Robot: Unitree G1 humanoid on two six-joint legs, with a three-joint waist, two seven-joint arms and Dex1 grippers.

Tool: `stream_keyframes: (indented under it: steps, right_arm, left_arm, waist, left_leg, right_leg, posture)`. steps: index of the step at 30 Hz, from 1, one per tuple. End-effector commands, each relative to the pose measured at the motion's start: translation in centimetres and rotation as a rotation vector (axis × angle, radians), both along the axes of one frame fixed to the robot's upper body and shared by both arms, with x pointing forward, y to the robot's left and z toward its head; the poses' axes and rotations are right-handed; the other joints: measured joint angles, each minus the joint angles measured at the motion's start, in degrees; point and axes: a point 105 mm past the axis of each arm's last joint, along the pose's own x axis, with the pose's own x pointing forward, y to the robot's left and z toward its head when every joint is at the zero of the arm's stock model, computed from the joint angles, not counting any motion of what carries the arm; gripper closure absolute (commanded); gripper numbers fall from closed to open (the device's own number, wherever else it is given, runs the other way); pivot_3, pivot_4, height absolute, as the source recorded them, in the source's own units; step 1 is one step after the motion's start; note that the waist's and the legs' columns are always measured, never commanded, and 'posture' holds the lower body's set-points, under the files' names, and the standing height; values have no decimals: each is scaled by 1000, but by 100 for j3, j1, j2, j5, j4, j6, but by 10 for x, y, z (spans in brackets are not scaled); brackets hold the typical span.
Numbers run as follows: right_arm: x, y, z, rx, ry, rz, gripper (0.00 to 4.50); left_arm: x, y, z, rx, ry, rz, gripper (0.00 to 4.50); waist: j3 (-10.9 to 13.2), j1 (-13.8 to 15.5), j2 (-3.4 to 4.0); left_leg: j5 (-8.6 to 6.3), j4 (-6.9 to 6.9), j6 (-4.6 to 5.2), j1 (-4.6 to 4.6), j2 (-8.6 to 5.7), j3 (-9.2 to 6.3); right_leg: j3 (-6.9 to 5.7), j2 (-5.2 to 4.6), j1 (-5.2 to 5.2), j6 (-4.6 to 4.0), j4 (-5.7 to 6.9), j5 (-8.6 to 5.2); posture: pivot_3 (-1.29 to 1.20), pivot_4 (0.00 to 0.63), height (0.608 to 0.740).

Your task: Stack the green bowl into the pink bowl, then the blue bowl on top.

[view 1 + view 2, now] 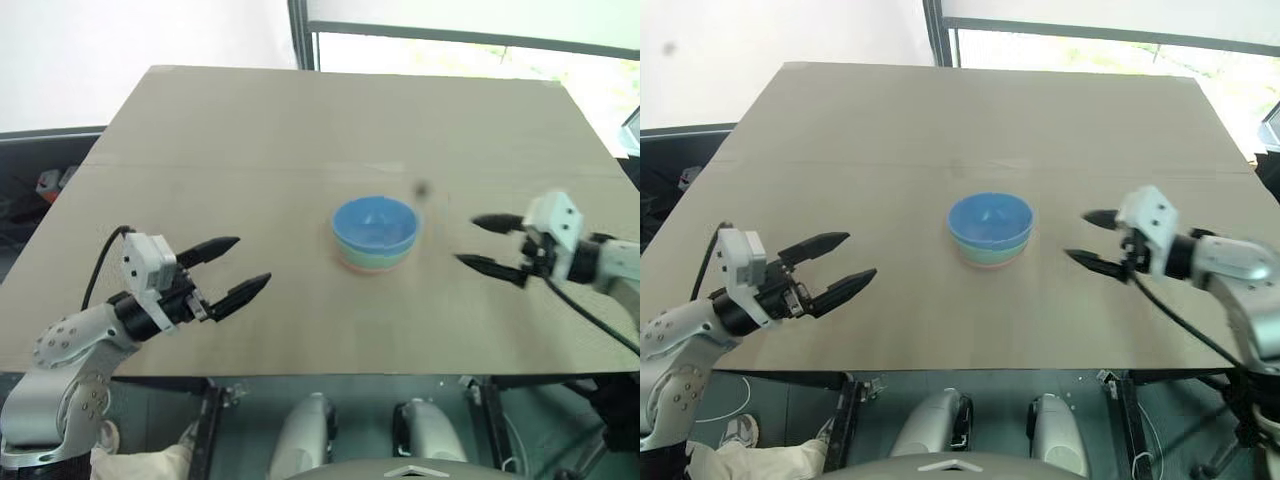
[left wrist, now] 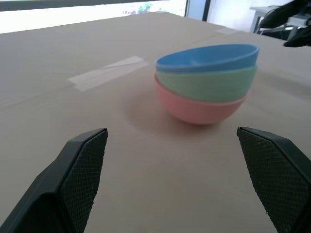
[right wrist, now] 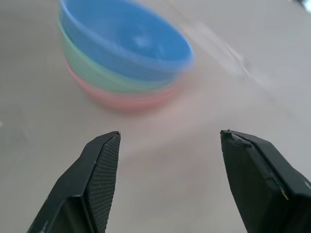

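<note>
The three bowls stand as one stack at the middle of the brown table. On top sits the blue bowl, nested in the green bowl, which rests in the pink bowl at the bottom. My left gripper hovers open to the left of the stack, well apart from it, with nothing between its fingers. To the right of the stack my right gripper is open too, empty, a short gap from the bowls. In the right wrist view the stack lies just beyond the spread fingers.
A strip of clear tape lies across the table behind the bowls. The table's near edge runs just below both arms. A window frame stands past the far edge.
</note>
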Motion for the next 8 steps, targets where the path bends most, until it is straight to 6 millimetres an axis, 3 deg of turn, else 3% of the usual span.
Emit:
stream_keyframes:
  steps: [1,4,8]
  right_arm:
    - [-6,-22,21,-8,-69,-71,42]
    - [-9,-30,24,-22,-96,-99,42]
    - [-27,-24,24,-14,-53,-52,42]
  left_arm:
    - [-9,-3,21,-16,-35,-65,0]
    - [-7,2,17,48,-42,-31,0]
    - [-6,0,16,43,5,-60,0]
  waist:
    - [-2,-34,3]
    - [-3,-59,4]
    - [-3,-19,4]
  left_leg:
    - [0,0,0,9,3,4]
    - [-7,-2,12,38,12,9]
    - [-6,-4,10,37,11,7]
  right_leg:
    - [7,1,2,-2,6,-1]
    - [17,4,17,-5,18,-3]
    - [17,16,16,-5,22,-3]
  posture:
    - [0,150,740]
    - [0,150,740]
    - [0,150,740]
